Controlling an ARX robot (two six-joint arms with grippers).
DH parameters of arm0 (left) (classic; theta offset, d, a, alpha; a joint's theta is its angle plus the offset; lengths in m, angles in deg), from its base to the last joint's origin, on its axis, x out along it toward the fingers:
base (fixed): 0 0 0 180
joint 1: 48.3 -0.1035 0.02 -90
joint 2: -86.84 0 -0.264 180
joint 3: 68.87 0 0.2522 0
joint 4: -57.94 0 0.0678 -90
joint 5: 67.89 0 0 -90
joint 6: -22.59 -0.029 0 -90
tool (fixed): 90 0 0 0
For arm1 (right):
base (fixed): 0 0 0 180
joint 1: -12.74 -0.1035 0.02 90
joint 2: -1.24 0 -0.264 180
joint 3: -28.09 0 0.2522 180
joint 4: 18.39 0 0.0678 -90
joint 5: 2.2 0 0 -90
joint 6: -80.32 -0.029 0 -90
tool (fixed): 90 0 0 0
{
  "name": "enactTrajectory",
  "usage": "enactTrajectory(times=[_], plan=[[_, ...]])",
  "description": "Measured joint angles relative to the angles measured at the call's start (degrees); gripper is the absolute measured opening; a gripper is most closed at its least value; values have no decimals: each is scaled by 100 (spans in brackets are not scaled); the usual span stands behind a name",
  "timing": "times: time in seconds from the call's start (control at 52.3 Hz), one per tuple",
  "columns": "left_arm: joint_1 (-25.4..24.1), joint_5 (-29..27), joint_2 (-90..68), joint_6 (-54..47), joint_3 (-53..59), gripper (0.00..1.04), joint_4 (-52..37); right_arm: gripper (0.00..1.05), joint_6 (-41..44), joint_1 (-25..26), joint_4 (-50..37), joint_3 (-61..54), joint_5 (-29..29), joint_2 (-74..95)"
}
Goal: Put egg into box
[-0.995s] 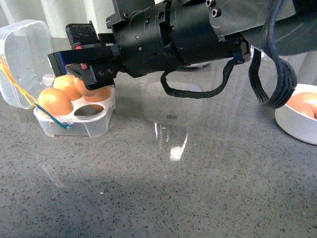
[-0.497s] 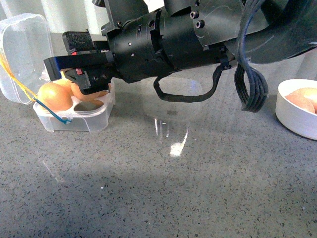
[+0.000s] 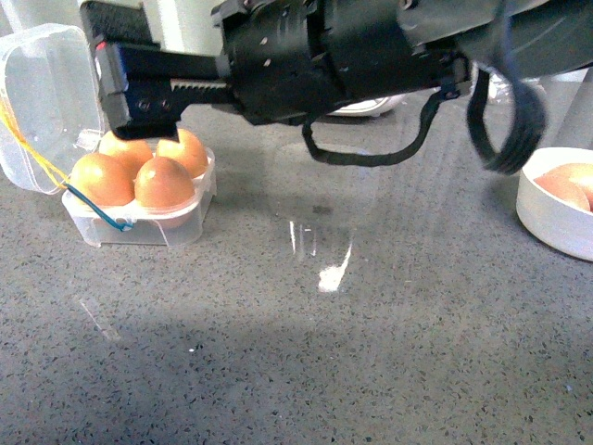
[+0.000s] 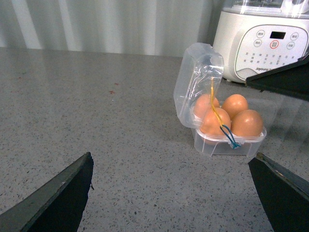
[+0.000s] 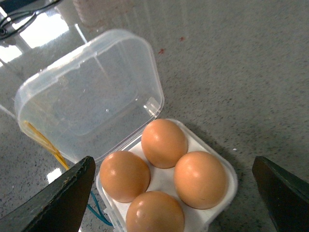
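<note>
Now the right pincer (image 3: 119, 76) is hanging over the box (image 3: 139, 237), jaws apart and empty, probably because the egg (image 3: 164, 183) is sitting in its cell.

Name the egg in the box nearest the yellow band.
The front-left egg, beside the open lid; the band runs past it, not the other three.

Bright, sharp, glare on countertop (image 3: 324, 269)
</note>
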Motion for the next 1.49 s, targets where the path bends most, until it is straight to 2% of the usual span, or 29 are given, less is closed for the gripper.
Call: enactTrajectory(times=[0.153, 0.421, 0.574, 0.631, 0.689, 0.784, 0.976, 1.205, 1.492], plan=[[0, 2, 0, 0, 0, 98, 0, 98, -260, 240, -214, -380, 199, -501], [0, 0, 0, 0, 0, 98, 0, 98, -291, 1200, -321, -1963, 2020, -2249], [0, 4, 0, 0, 0, 98, 0, 98, -267, 1255, -350, -1985, 2046, -2321], [0, 2, 0, 0, 0, 98, 0, 92, -74, 1169, -866, -2179, 2730, -2308], [0, 2, 0, 0, 0, 98, 0, 84, 181, 1143, -1698, -2579, 3698, -2361], [0, -15, 0, 0, 0, 98, 0, 69, 376, 1252, -2470, -3272, 4323, -2669], [0, 7, 0, 0, 0, 98, 0, 41, 496, 1755, -2841, -4328, 4162, -3460], [0, 0, 0, 0, 0, 98, 0, 3, 557, 2122, -2918, -5320, 3654, -4280], [0, 0, 0, 0, 0, 98, 0, 3, 557, 2557, -2638, -6146, 3268, -5392]])
